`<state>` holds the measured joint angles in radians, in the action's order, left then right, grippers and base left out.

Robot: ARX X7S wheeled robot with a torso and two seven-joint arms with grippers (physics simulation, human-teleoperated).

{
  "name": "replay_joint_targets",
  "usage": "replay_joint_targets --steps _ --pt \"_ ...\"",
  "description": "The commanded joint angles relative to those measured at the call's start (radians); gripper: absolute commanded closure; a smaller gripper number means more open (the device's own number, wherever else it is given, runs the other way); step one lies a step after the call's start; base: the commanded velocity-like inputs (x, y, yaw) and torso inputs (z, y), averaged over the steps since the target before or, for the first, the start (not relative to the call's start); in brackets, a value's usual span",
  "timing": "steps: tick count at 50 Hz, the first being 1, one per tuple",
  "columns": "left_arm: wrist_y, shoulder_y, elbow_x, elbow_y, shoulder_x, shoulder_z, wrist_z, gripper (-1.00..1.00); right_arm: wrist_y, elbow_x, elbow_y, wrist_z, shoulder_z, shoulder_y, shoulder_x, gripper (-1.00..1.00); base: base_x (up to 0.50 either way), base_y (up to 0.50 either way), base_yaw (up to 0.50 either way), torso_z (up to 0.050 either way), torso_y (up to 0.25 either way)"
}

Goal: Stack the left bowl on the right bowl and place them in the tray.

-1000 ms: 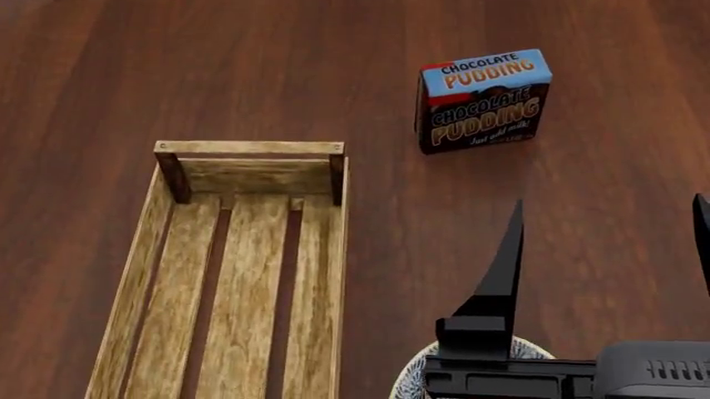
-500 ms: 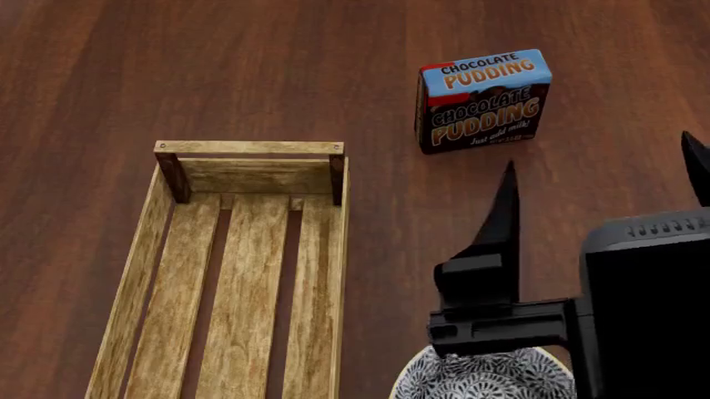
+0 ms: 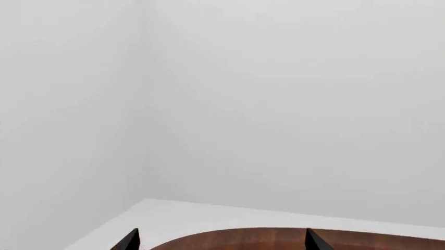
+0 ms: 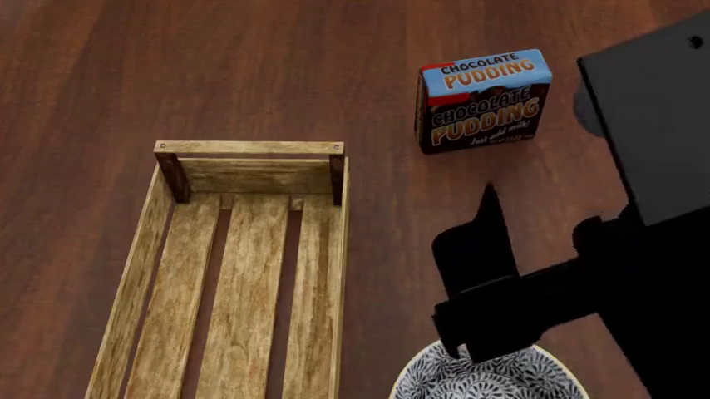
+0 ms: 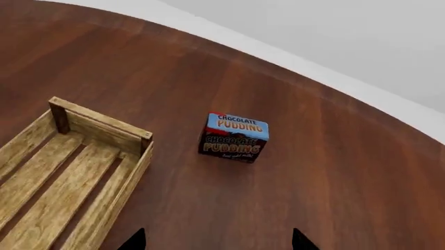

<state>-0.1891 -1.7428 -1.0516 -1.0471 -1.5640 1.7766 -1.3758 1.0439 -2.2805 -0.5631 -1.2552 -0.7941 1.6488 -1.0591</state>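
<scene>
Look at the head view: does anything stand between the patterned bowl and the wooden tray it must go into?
Nothing visible does. Only bare tabletop lies between the patterned bowl and the tray. The chocolate pudding box stands farther back, clear of that path.

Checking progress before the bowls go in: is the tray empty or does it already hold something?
Empty, as far as shown. The tray shows only bare slats in the head view, and the patterned bowl sits outside it on the table; the tray's near end is cut off.

"CHOCOLATE PUDDING" in orange and white on the light-blue top of the pudding box [image 4: 483,100]. Same two words again, larger, on its dark front face. Beneath them a small script line, apparently "Just add milk!", barely legible. Same lettering on the box from the right wrist view [image 5: 233,137].
</scene>
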Motion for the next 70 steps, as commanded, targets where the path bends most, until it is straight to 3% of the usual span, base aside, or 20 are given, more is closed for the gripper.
replay_joint_targets --steps 1,21,33,53,70 --pt "-0.007 -0.02 -0.006 0.0 -0.007 0.005 0.001 -1.0 0.13 -0.284 0.099 0.001 -0.092 0.14 0.01 -1.0 0.0 0.0 0.0 0.0 0.0" --pt "0.078 -0.089 -0.122 0.0 -0.007 -0.075 0.026 -1.0 0.277 -0.38 0.131 0.075 -0.219 0.118 0.092 -1.0 0.0 0.0 0.0 0.0 0.0" --pt "0.044 -0.058 -0.08 0.0 -0.007 -0.049 0.026 -1.0 0.332 -0.328 0.166 0.124 -0.243 0.06 0.152 -1.0 0.0 0.0 0.0 0.0 0.0" --pt "-0.035 0.015 0.028 0.0 -0.007 0.016 -0.005 -1.0 0.514 -0.133 0.373 0.269 -0.286 -0.017 0.337 -1.0 0.0 0.0 0.0 0.0 0.0" --pt "-0.046 0.03 0.044 0.0 -0.007 0.025 -0.006 -1.0 0.511 0.22 0.379 0.624 -0.384 -0.04 0.412 -1.0 0.0 0.0 0.0 0.0 0.0"
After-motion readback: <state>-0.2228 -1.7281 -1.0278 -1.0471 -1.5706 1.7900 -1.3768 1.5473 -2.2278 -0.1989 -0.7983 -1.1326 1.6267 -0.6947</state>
